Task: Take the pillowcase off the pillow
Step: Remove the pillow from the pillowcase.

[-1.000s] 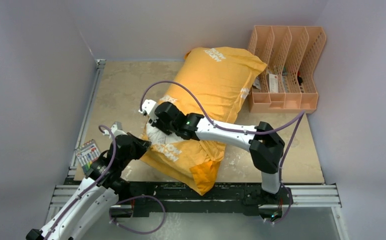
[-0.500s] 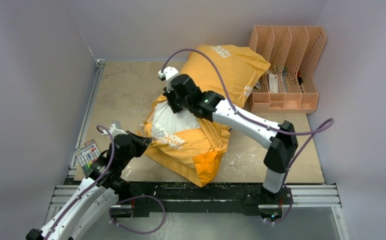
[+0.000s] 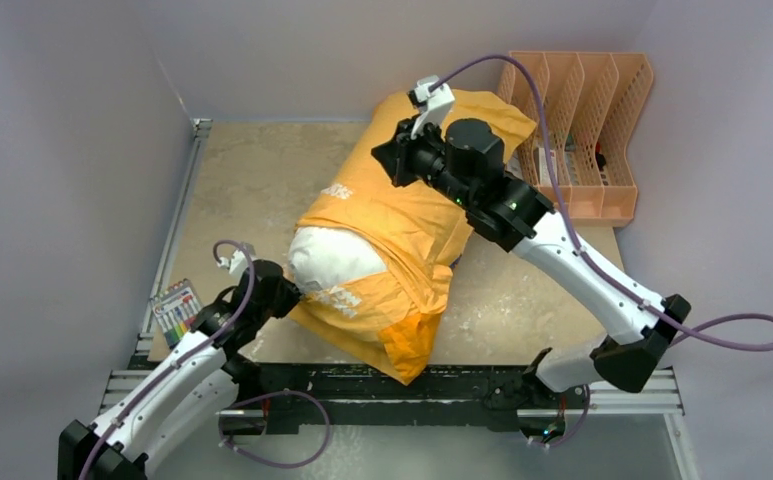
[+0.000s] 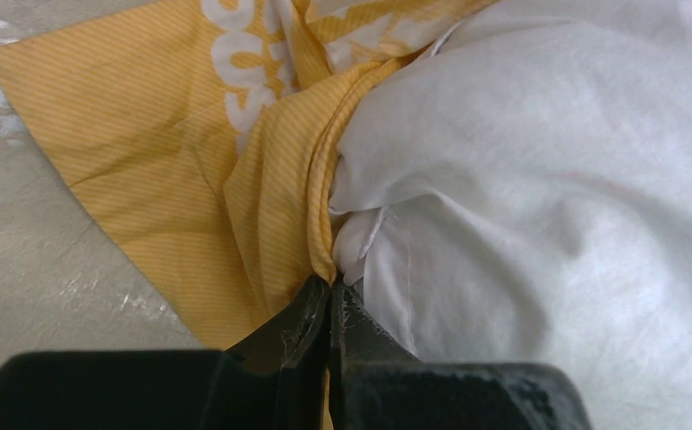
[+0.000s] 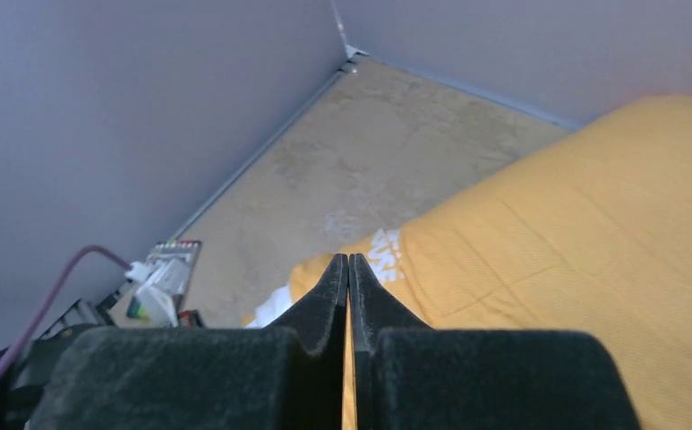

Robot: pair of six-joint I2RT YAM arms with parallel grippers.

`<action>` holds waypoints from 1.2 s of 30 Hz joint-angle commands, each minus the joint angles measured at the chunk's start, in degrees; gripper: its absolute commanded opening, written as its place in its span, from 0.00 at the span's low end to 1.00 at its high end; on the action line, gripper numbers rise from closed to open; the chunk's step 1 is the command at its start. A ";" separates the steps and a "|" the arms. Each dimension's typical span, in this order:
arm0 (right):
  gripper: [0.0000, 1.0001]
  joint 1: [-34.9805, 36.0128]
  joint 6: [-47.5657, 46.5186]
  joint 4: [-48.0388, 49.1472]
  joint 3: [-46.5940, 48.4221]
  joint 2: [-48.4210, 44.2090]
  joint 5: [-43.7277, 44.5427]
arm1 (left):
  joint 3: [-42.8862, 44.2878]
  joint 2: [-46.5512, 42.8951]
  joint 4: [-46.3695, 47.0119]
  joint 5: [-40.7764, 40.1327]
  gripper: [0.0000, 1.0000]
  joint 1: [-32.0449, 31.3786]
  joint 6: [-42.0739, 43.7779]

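Observation:
The orange-yellow pillowcase [image 3: 402, 215] lies diagonally on the table with the white pillow [image 3: 337, 262] bulging out of its near-left opening. My left gripper [image 3: 287, 292] is shut at that opening. In the left wrist view, its jaws [image 4: 330, 285] pinch the pillowcase [image 4: 145, 134] hem right where it meets a corner of the pillow [image 4: 548, 179]. My right gripper [image 3: 382, 158] hangs raised over the far end of the pillowcase [image 5: 575, 242]. Its jaws [image 5: 348, 260] are shut with nothing held. A sliver of white pillow [image 5: 275, 306] shows below them.
A peach desk organiser [image 3: 577, 130] stands at the back right, close to the pillowcase's far corner. A pack of coloured markers [image 3: 175, 310] lies at the table's left edge beside the left arm. Walls close in on the left, back and right.
My right gripper rose from the exposed pillow end and swung back over the far end, shutting in the air. The pillowcase edge slid back, baring more white pillow. The left gripper kept its grip.

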 commanded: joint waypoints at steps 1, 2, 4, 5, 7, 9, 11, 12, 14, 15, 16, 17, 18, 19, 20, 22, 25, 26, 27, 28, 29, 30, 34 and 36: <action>0.01 0.94 0.00 -1.92 -2.03 3.27 -9.72 | 3.39 2.75 6.33 0.57 0.00 -0.19 4.13; 0.07 1.12 -0.32 -2.32 -2.52 3.89 -13.66 | 3.54 2.27 6.48 0.53 0.00 -0.19 4.18; 0.18 2.75 -0.77 -2.71 -3.88 4.68 -16.32 | 2.94 0.63 6.55 0.86 0.00 -0.15 3.77; 0.28 3.87 -1.13 -2.55 -4.85 4.82 -16.87 | 2.35 -0.45 6.56 1.09 0.00 -0.18 3.21; 0.45 6.51 -1.66 -2.62 -6.41 5.21 -16.12 | 1.30 -2.67 6.21 1.48 0.00 -0.19 2.13; 0.56 8.47 -0.85 -5.18 -6.02 6.73 -9.78 | 0.42 -4.88 5.20 1.51 0.00 -0.17 1.27; 0.63 9.23 0.33 -9.34 -4.90 9.28 -0.56 | 0.02 -6.85 3.64 1.05 0.00 -0.18 0.87; 0.66 9.34 0.81 -12.06 -4.10 10.53 5.07 | 0.04 -7.64 2.65 0.78 0.00 -0.19 0.70; 0.70 9.44 2.77 -19.26 -2.63 12.58 15.92 | 0.81 -8.80 1.04 0.36 0.00 -0.19 0.77; 0.74 9.40 3.29 -20.86 -3.74 12.56 20.13 | 1.31 -9.07 0.28 0.20 0.00 -0.19 1.00; 0.76 9.30 3.78 -21.82 -5.61 12.19 23.07 | 1.83 -9.22 -0.58 -0.12 0.00 -0.19 1.18; 0.76 8.80 4.91 -22.77 -7.57 11.69 26.85 | 2.21 -9.20 -1.26 -0.52 0.00 -0.18 1.37; 0.70 7.72 5.82 -23.19 -9.86 10.66 28.64 | 2.55 -9.12 -2.09 -1.10 0.00 -0.19 1.49; 0.63 6.12 6.54 -23.16 -13.27 9.48 27.71 | 2.97 -8.89 -3.03 -1.86 0.15 -0.19 1.58; 0.52 4.28 7.75 -23.06 -15.81 8.07 24.74 | 3.43 -8.69 -3.82 -2.53 0.33 -0.17 1.72; 0.35 1.33 10.66 -20.85 -22.24 4.19 17.42 | 4.69 -8.28 -4.31 -3.31 0.60 -0.19 2.60; 0.24 0.84 17.34 -16.53 -32.96 -1.40 10.46 | 7.42 -7.87 -2.88 -3.76 0.66 -0.15 4.41; 0.22 0.80 20.69 -15.51 -36.26 -2.54 8.76 | 7.87 -7.57 -1.56 -3.33 0.68 -0.18 4.88; 0.17 0.84 23.05 -14.79 -39.07 -3.35 7.24 | 8.12 -7.18 -0.06 -2.67 0.69 -0.19 5.25; 0.11 0.84 25.09 -14.01 -41.83 -4.08 6.09 | 8.13 -6.60 1.64 -1.67 0.70 -0.19 5.48; 0.09 0.76 27.10 -12.82 -44.22 -4.63 5.33 | 7.95 -5.74 3.27 -0.39 0.71 -0.19 5.66; 0.09 0.65 28.58 -11.68 -46.57 -5.12 4.40 | 7.68 -4.58 5.07 1.11 0.71 -0.19 6.06; 0.10 -0.27 32.15 -8.03 -51.68 -5.45 3.16 | 5.48 2.06 11.56 10.60 0.74 0.39 6.33; 0.11 -0.96 32.30 -7.79 -52.17 -4.38 3.00 | 3.39 4.04 14.98 14.88 0.75 0.74 5.53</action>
